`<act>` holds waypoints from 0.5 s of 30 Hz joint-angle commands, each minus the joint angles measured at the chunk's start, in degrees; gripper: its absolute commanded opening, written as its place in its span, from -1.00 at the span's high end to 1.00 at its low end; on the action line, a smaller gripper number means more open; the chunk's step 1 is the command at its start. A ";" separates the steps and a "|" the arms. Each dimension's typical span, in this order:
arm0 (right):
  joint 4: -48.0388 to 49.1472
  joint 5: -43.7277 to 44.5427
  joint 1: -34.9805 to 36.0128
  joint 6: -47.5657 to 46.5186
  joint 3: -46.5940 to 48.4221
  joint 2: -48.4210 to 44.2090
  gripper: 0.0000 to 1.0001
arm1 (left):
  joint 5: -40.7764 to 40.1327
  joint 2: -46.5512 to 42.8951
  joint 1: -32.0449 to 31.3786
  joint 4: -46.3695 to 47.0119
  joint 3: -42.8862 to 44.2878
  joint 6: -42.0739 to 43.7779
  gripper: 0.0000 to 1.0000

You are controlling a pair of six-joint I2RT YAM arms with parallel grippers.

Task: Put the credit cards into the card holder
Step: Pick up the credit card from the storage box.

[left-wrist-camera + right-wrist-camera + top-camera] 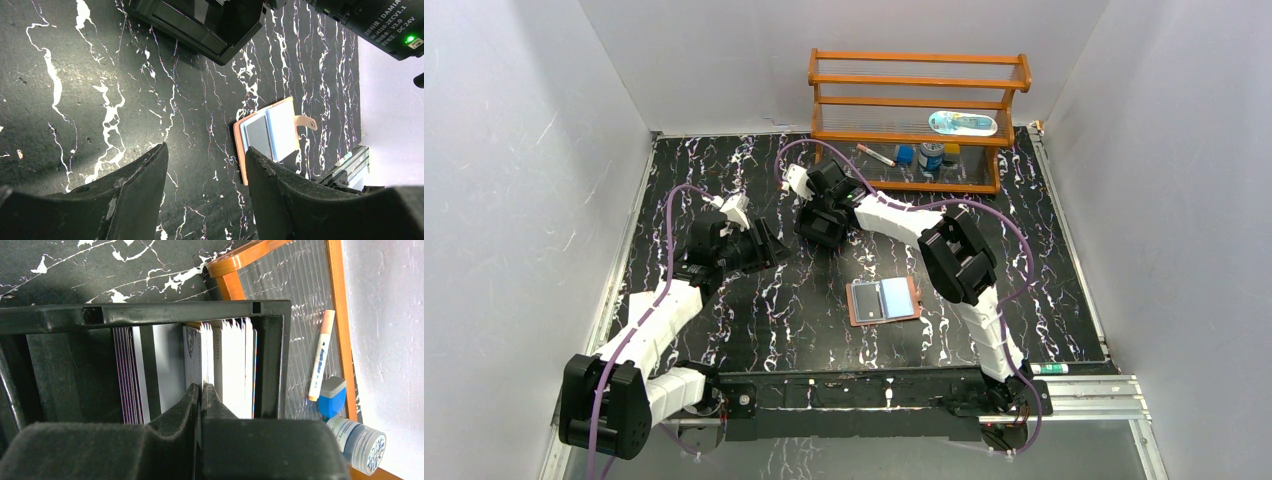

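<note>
Marble top — right pincer clenched on credit card in tray; left pincer released.

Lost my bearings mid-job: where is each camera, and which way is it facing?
Top: above and behind the arms, looking down on the table; left arm, right arm show.
Left wrist: faces the holder; open left fingers at bottom.
Right wrist: faces into the tray; right fingers pinch a card.
Shared: holder, in top and left wrist.

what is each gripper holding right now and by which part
The right gripper looks pinched on the top edge of one credit card standing in the black tray; the left gripper is open, holding nothing.
</note>
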 commanded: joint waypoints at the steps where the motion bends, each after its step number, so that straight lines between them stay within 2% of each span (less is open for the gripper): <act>1: 0.74 1.33 -0.41 0.06 3.06 -4.10 0.83 | 1.38 -1.28 0.37 0.60 -0.36 -0.22 -0.13; 6: 0.83 1.54 -0.45 -0.24 3.38 -4.18 0.94 | 1.35 -0.77 0.32 0.66 -0.04 -0.15 -0.13; 10: 0.96 2.28 -0.47 0.09 4.15 -4.19 0.76 | 1.47 -0.24 0.35 0.77 0.26 -0.07 -0.13; 12: 0.88 2.22 -0.48 -0.04 4.52 -4.19 0.74 | 1.56 -0.06 0.37 0.90 0.29 -0.14 -0.13; 14: 0.02 1.19 -0.50 -0.05 4.86 -3.95 0.96 | 1.63 -0.01 0.32 1.03 0.26 -0.23 -0.13; 15: -0.04 0.96 -0.45 0.18 4.77 -3.94 1.00 | 1.65 0.03 0.33 1.11 0.29 -0.24 -0.13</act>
